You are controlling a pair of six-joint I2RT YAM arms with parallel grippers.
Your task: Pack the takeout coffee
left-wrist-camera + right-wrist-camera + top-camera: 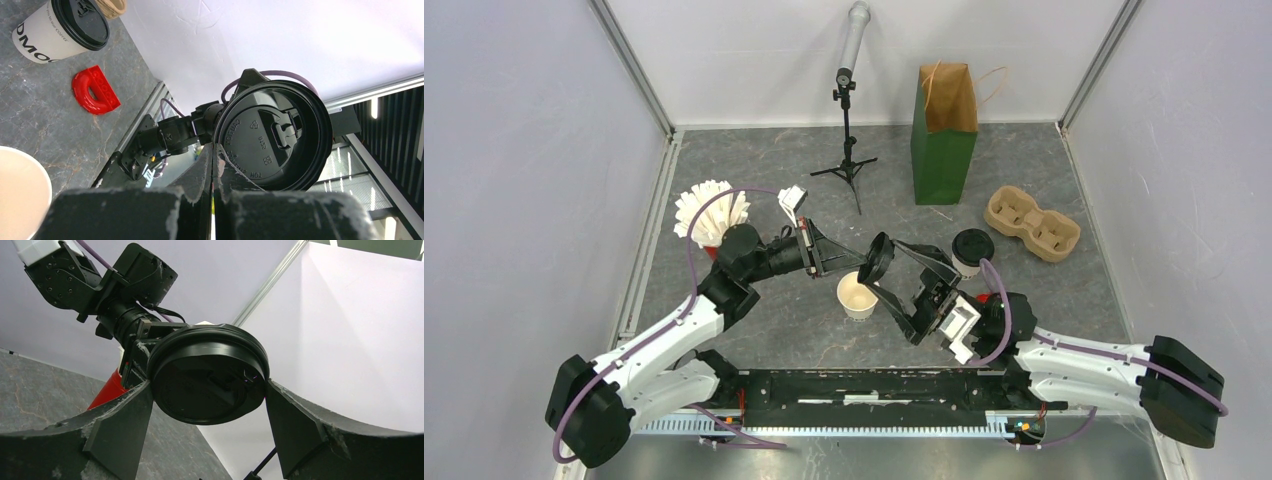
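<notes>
Grey marbled tabletop [764,170] under open cup [858,295], white walls [754,60]

Table [754,170] is grey with a marbled look. Bag [943,155] is green outside, brown inside. Carrier [1032,222] is tan, open cup [858,297] cream, loose lid [275,135] black. Other cup [45,35] is white, black-topped, with black lettering.

Top external: high behind both arm bases, looking down over the whole grey counter [754,170].
Left wrist: close, along the left hand [212,150], facing the round black plastic lid [277,137].
Right wrist: close, through the right hand [207,390], facing that lid's other side.
Shared: the lid, in all three views.
</notes>
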